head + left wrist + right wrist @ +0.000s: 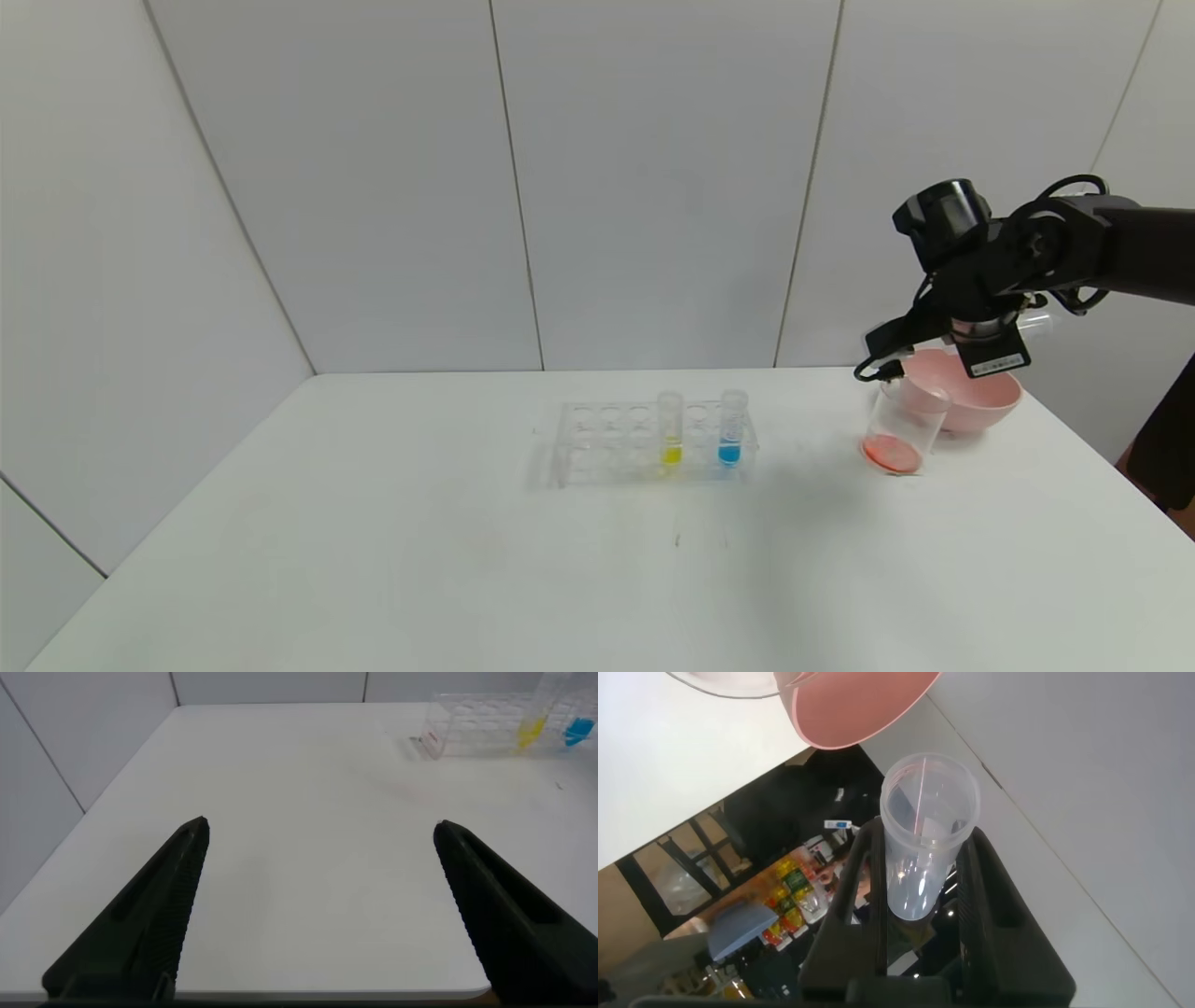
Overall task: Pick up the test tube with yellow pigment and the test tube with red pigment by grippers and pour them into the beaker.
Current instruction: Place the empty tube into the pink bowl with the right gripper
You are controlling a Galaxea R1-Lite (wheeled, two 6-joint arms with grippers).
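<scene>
Right hand (990,327) raised above the pink bowl (976,399) at the far right of the surface (467,579), clenched around the test tube with red pigment (924,840). Tube lying roughly level in the grip, open mouth facing the wrist camera, looking emptied. In the head view, only a clear stub (1036,327) poking out to the right of the hand, so the long axis runs across rather than up and down.

Just below and to the left of that hand, the beaker (901,427), standing beside the bowl with a red layer already on its bottom. Red pour looks done.

Farther left, well apart from the right hand, a clear rack (649,443) near the middle of the surface. Upright in it, the test tube with yellow pigment (670,429), and just beside it a blue-bottomed tube (731,429).

Left hand (318,905) released, fingers spread wide, held well above table height, back at the near edge of the surface, with the rack ahead and to its right.

Probably the left arm's reach next: yellow tube vertical, so a sideways grip on its upper part, keeping off the blue neighbour.
</scene>
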